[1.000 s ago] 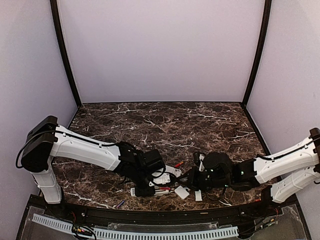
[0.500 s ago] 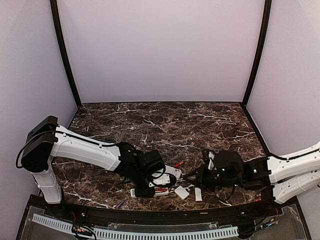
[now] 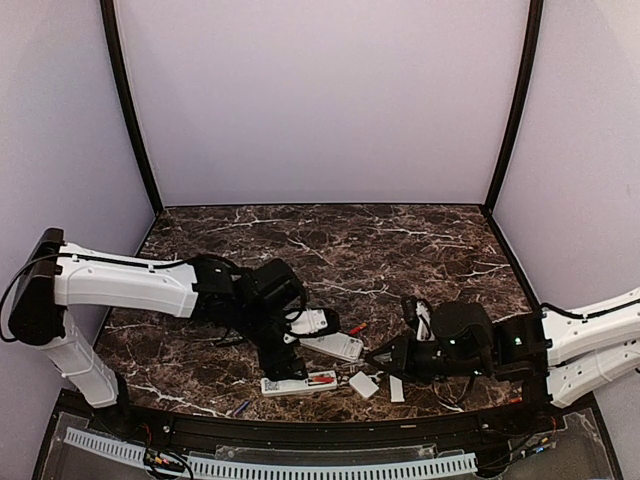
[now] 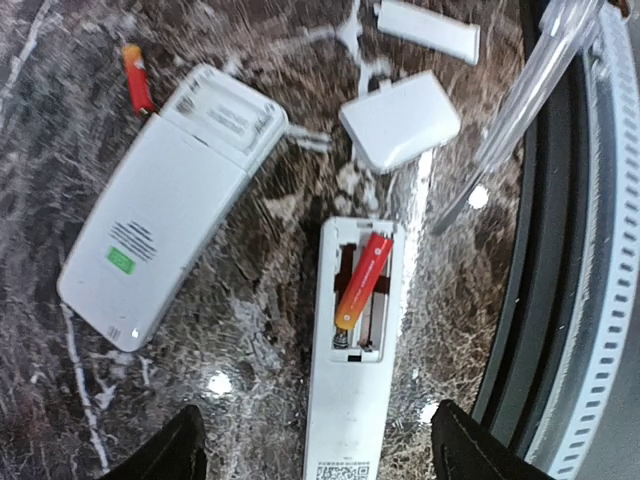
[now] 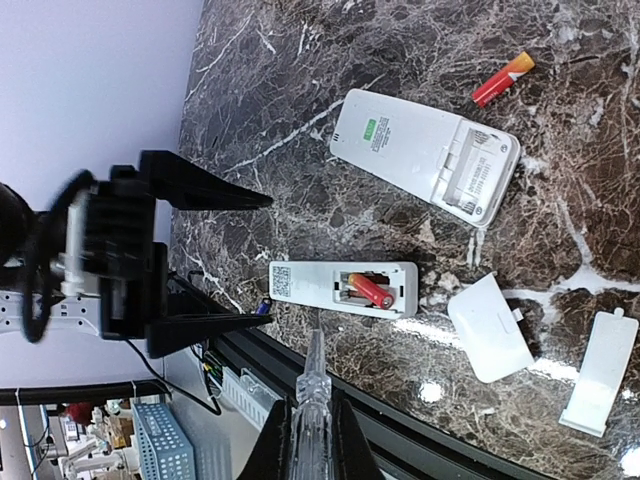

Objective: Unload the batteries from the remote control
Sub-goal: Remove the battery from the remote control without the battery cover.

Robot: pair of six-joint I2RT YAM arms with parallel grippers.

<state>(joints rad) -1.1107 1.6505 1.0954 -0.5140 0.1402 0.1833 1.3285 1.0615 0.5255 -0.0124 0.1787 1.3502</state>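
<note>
While left tool (image 4: 315,435) hangs open, red battery (image 4: 362,280) ahead, inside remote (image 4: 345,400)

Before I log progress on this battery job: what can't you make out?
Left wrist view: the bottom edge cuts off the lower end of the slim remote.
There, the tilted red battery hides the slot beneath; a second cell cannot be ruled out.
Top view: the bluish battery near the front edge is too small for detail.
Right wrist view: the bottom edge cuts off most of the right gripper.
</note>
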